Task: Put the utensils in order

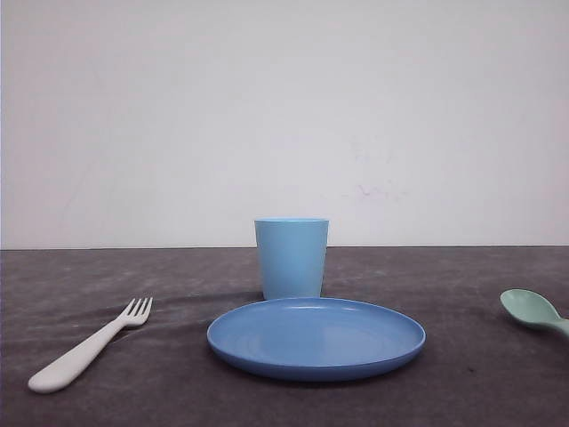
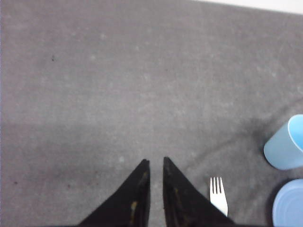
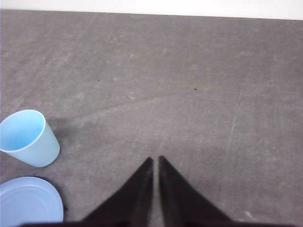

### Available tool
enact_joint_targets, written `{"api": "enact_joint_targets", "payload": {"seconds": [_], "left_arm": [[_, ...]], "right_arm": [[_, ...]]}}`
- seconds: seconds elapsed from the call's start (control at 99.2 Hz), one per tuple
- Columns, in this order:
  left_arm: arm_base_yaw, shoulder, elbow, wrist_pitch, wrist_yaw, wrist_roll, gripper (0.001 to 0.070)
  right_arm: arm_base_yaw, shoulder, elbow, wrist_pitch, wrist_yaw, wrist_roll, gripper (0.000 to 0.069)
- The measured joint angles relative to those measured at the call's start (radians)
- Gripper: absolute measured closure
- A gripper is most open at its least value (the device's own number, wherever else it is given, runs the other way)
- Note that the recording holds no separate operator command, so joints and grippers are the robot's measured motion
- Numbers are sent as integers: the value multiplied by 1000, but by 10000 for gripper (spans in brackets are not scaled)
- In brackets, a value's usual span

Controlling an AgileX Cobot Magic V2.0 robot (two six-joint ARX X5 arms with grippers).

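Left wrist view: fork [image 2: 218,196] lies on the table, well below the closed, empty left end effector [image 2: 156,163].

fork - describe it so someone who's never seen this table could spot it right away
Start at the round blue plate in the middle of the dark grey table, with the light blue cup behind it. Left of the plate lies the fork, tines pointing toward the cup. It is the only white thing, with a thick rounded handle; the spoon is mint green, far right.
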Motion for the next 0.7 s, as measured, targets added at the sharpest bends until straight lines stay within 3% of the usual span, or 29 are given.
{"api": "enact_joint_targets", "payload": {"seconds": [0.111,0.192,0.313,0.545,0.696], "left_arm": [[-10,25,0,-14,24,0,536],[-21,49,0,-29,45,-6,423],[-51,93,0,-40,65,-45,333],[-160,205,0,-61,66,-143,317],[-256,274,0,-52,-1,-210,317]], "right_arm": [[5,8,0,-9,10,-3,372],[5,18,0,-21,11,-3,296],[5,31,0,-34,12,-3,269],[5,41,0,-46,12,-3,266],[5,41,0,-46,12,-3,266]]}}
